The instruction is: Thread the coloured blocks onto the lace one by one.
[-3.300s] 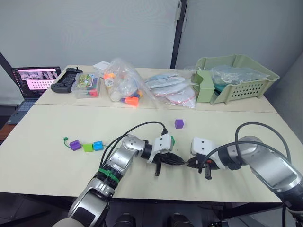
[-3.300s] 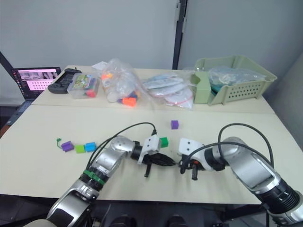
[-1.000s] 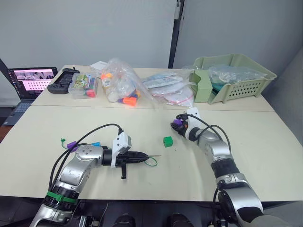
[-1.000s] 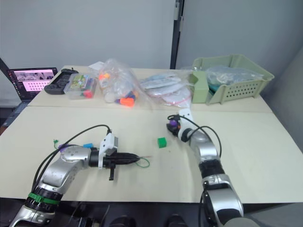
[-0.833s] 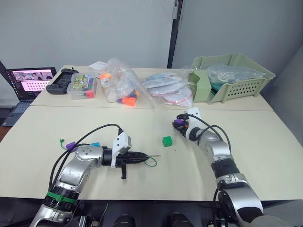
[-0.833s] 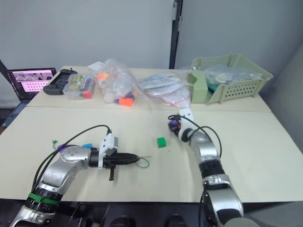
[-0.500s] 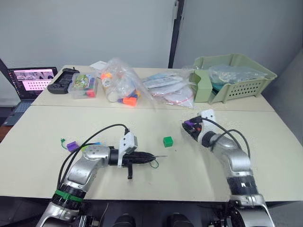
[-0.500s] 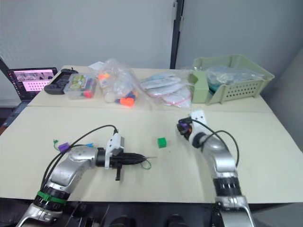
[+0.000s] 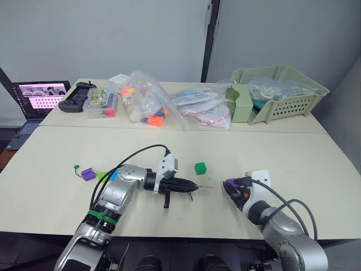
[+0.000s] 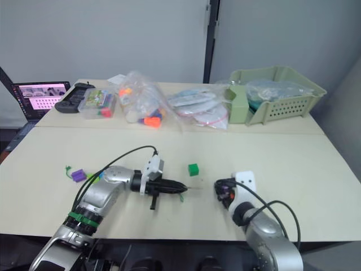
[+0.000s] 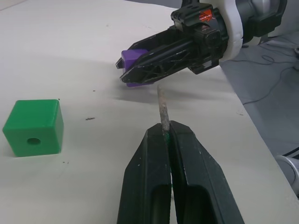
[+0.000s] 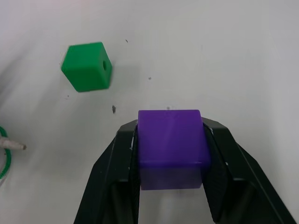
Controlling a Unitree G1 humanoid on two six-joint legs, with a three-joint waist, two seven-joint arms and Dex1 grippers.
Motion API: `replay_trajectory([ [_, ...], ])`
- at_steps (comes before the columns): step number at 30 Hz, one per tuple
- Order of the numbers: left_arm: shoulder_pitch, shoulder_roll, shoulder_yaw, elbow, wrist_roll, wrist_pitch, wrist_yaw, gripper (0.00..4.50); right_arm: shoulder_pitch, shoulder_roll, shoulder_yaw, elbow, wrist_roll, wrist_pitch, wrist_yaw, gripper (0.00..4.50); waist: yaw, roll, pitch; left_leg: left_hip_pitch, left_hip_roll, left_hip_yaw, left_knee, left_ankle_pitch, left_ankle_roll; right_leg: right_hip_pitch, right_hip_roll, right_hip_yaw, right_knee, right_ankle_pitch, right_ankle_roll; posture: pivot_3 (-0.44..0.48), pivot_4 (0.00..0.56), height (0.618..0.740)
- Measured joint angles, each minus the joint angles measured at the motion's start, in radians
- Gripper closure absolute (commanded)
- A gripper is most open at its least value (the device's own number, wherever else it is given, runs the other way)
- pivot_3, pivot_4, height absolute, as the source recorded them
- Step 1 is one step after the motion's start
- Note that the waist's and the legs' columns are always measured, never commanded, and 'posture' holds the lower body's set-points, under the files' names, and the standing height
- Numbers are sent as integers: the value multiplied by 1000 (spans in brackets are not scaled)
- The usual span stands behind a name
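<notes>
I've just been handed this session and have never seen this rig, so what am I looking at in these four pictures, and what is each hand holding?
It is a two-armed humanoid at a table. The two wide pictures come from its head cameras; the two close ones from a camera on each wrist.

The left hand is shut on the lace, whose pale stiff tip sticks out forward. The right hand is shut on a purple block, facing the lace tip, a short gap apart.

A dark green block lies loose between them. Further left lie another purple block and, beside it, lime and blue ones, partly hidden by the arm. Bags, a basket and a laptop sit at the back.
</notes>
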Motion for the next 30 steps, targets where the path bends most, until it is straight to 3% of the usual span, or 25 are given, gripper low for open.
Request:
replay_trajectory([
  [3, -12, -6, -7, 21, 6, -13, -10, 4500, 39, 29, 6, 8, -23, -39, -29, 3304, 3, 0, 0, 0, 0, 0, 0, 0, 0, 0, 0, 0, 0, 0, 0, 0, 150, 732],
  [5, -21, -6, -8, 23, 13, -18, -16, 4500, 44, 34, 11, 15, -28, -56, -35, 2277, 2, 0, 0, 0, 0, 0, 0, 0, 0, 0, 0, 0, -1, 0, 0, 0, 150, 732],
  [10, -25, -5, -8, 25, 21, -30, -23, 4500, 50, 32, 7, 21, -25, -55, -35, 578, 2, 0, 0, 0, 0, 0, 0, 0, 0, 0, 0, 0, -1, 0, 0, 0, 150, 732],
  [12, -25, -7, -8, 25, 22, -32, -22, 4500, 50, -22, -22, -13, 10, -24, -2, 39, 4, 0, 0, -1, -1, 0, 0, 0, 0, 0, 0, 0, -1, 0, 0, 0, 150, 732],
  [17, -25, -12, -8, 26, 32, -32, -12, 4500, 60, -186, -172, -146, 150, 29, 136, 39, 4, 0, 0, 0, 0, -2, 0, 0, 0, 2, 0, 0, -2, -1, 1, 0, 150, 732],
  [21, -8, -27, -8, 19, 34, -32, 14, 4500, 4, -450, -295, -139, 310, 51, 371, 39, 0, 0, 1, 1, -1, -1, 0, 0, 0, 4, 0, 0, -3, -1, 1, 0, 150, 732],
  [23, -2, -33, -12, 16, 35, -31, 19, 4500, -37, -519, -326, -127, 345, 44, 433, 39, 2, 0, 1, 1, 0, -2, 0, 0, 0, 5, 1, -1, -3, -1, 1, 0, 150, 732],
  [26, -1, -37, -12, 14, 36, -32, 34, 4500, -90, -784, -188, -36, 275, -41, 628, 39, 1, 3, 1, 1, -1, -1, -1, 0, 0, 5, 0, 0, -5, -1, 2, 0, 150, 732],
  [30, -2, -43, -13, 15, 44, -32, 58, 4500, -141, -947, 24, 107, 64, -285, 801, 39, 6, 2, 1, 0, -2, -2, 0, 0, 0, 5, 0, 0, -7, -1, 2, 0, 150, 732],
])
